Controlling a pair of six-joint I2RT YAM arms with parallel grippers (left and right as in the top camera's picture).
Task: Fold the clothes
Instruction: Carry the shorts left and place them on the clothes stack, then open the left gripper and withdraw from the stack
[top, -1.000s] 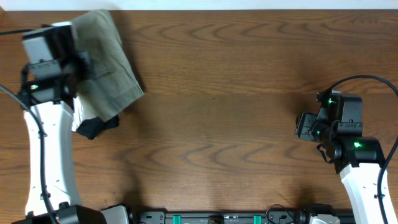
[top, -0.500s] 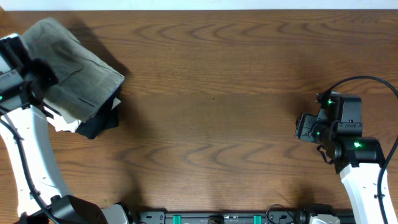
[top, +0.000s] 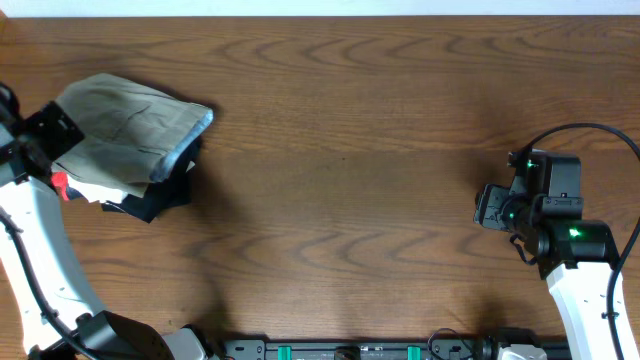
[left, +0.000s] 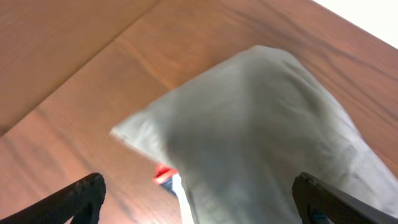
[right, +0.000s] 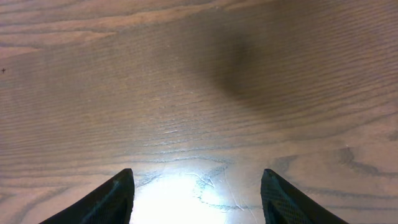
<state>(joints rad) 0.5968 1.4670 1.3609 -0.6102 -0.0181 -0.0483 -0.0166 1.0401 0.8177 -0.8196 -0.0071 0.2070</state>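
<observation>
The clothes, a folded khaki pair of shorts (top: 125, 125), lie at the table's left end with a pale blue lining edge (top: 190, 148) showing on the right. My left gripper (top: 55, 135) sits at their left edge. In the left wrist view its jaws (left: 199, 186) stand wide open and the blurred khaki cloth (left: 267, 124) fills the space ahead of and between them, gripped by neither finger. My right gripper (top: 490, 205) hovers at the right over bare wood, open (right: 198, 174), with nothing between its fingers.
Under the shorts lies a white garment (top: 100, 190) with a red tag (left: 165, 173), and a black garment (top: 160, 200) sticks out at the front. The wooden table (top: 350, 150) stretches between the two arms. The table's far edge (top: 320, 14) runs along the top.
My left arm has swung left and toward the front, carrying the shorts, and its jaws have opened. The shorts now rest on the pile. The right arm has not moved.
</observation>
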